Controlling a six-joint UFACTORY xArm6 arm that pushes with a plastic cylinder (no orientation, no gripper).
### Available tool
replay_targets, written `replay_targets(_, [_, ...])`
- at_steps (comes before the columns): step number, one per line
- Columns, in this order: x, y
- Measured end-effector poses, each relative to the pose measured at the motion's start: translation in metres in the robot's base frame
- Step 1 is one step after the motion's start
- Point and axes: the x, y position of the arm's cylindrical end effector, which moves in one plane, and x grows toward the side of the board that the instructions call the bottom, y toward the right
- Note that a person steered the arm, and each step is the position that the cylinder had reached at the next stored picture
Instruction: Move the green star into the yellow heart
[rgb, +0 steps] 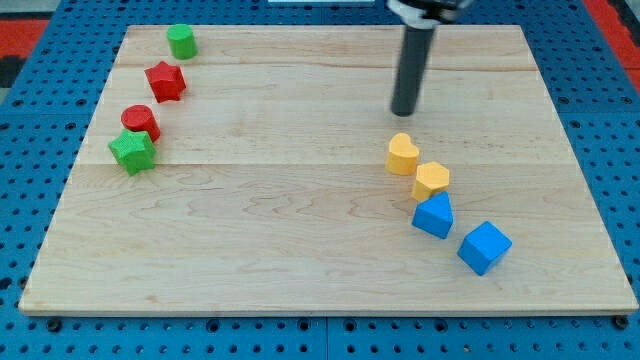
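The green star (132, 152) lies near the board's left edge, touching a red cylinder (141, 121) just above it. The yellow heart (402, 154) lies right of the board's middle. My tip (403, 112) stands just above the yellow heart with a small gap, far to the right of the green star. The dark rod rises from the tip to the view's top.
A yellow hexagon (431, 179) sits just below-right of the heart, then a blue block (434, 215) and a blue cube (484, 247). A red star (165, 81) and a green cylinder (181, 41) lie at the upper left of the wooden board (300, 250).
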Motion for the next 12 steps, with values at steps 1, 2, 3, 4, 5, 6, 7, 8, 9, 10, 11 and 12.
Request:
replay_targets(1, [0.036,-0.033])
replay_targets(2, [0.061,0.006])
replay_targets(3, [0.081,0.018])
replay_targets(4, [0.086,0.023])
replay_targets(5, [0.078,0.019])
replay_targets(6, [0.066,-0.003])
replay_targets(7, [0.054,-0.033])
replay_targets(8, [0.053,-0.089])
replay_targets(9, [0.104,-0.115])
replay_targets(10, [0.18,-0.133])
replay_targets(11, [0.187,-0.237])
replay_targets(12, [0.184,-0.347])
